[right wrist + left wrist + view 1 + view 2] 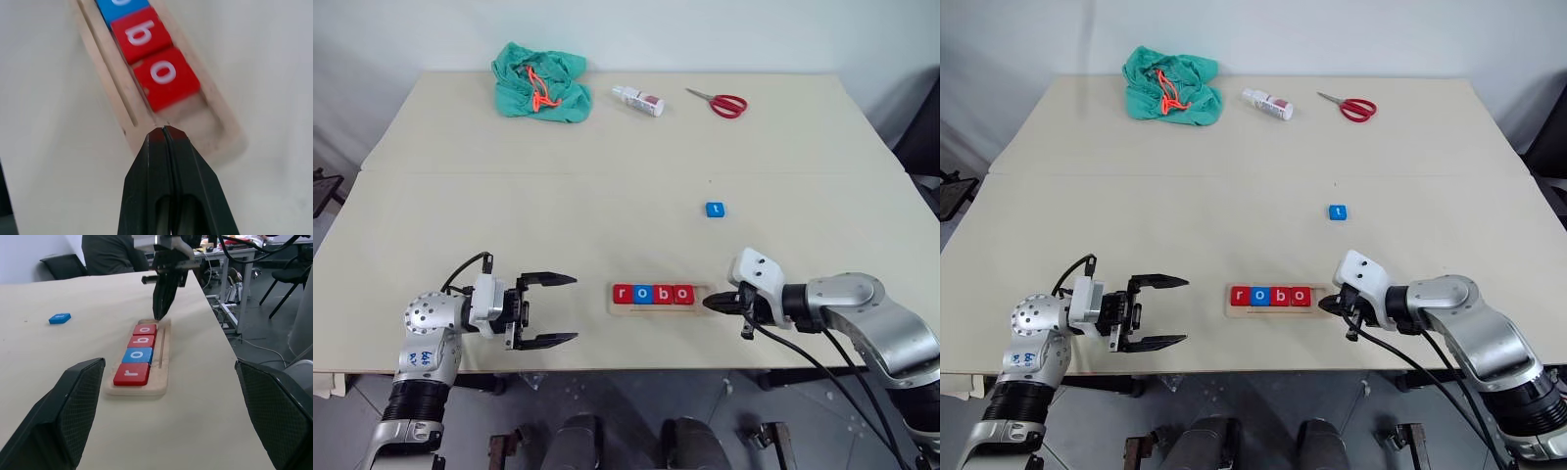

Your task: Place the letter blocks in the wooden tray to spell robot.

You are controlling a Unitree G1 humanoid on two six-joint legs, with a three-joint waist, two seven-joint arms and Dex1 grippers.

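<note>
We see the wooden tray [700, 291] lying near the front edge of the pale table [607, 196], between our two arms. Four letter blocks sit in it side by side, touching each other: a red r [623, 294], a blue o [643, 294], a red b [663, 294] and a red o [682, 294]. They fill the left part of the tray, and the right end of the tray is bare wood. The fifth block, the blue t [715, 210], lies alone on the table, farther back and a little to the right of the tray, well apart from it. Our right gripper [711, 304] has its two black fingers pressed together with nothing between them, and the tip is over the bare right end of the tray, just beside the last red o; in the right wrist view the joined fingers [168, 161] point at this free place. Our left gripper [566, 309] is spread wide and holds nothing; it points toward the tray from the left and is apart from it. At the far side of the table we see a crumpled green cloth [540, 84], a small white bottle [638, 100] lying on its side and red scissors [719, 102].
</note>
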